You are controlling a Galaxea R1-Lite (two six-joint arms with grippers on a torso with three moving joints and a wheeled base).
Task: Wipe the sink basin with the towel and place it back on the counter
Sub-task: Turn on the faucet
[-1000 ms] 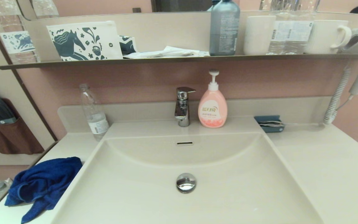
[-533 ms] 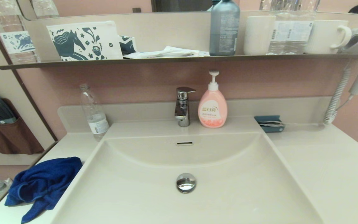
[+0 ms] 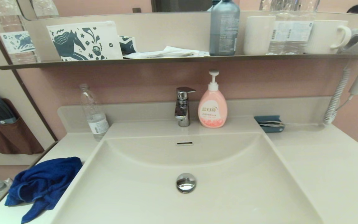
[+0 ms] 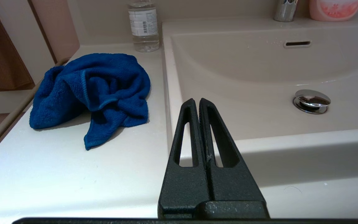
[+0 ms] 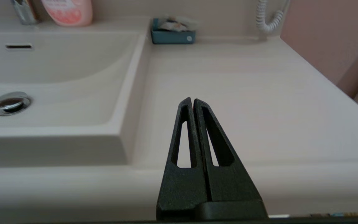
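The blue towel [image 3: 43, 184] lies bunched on the cream counter [image 3: 328, 168], left of the sink basin [image 3: 154, 199]; the left wrist view shows the towel [image 4: 92, 93] too. The basin has a chrome drain plug [image 3: 185, 182] and an overflow slot [image 3: 184, 143]. Neither arm shows in the head view. My left gripper [image 4: 197, 100] is shut and empty, held low before the counter's front edge near the basin's left rim, apart from the towel. My right gripper [image 5: 192, 99] is shut and empty, low before the counter right of the basin [image 5: 51, 90].
A faucet [image 3: 182, 105] and pink soap bottle [image 3: 212, 104] stand behind the basin. A clear water bottle [image 3: 93, 113] stands at the back left, a small blue tray [image 3: 269, 123] at the back right. A dark shelf [image 3: 179, 59] with cups and bottles hangs above.
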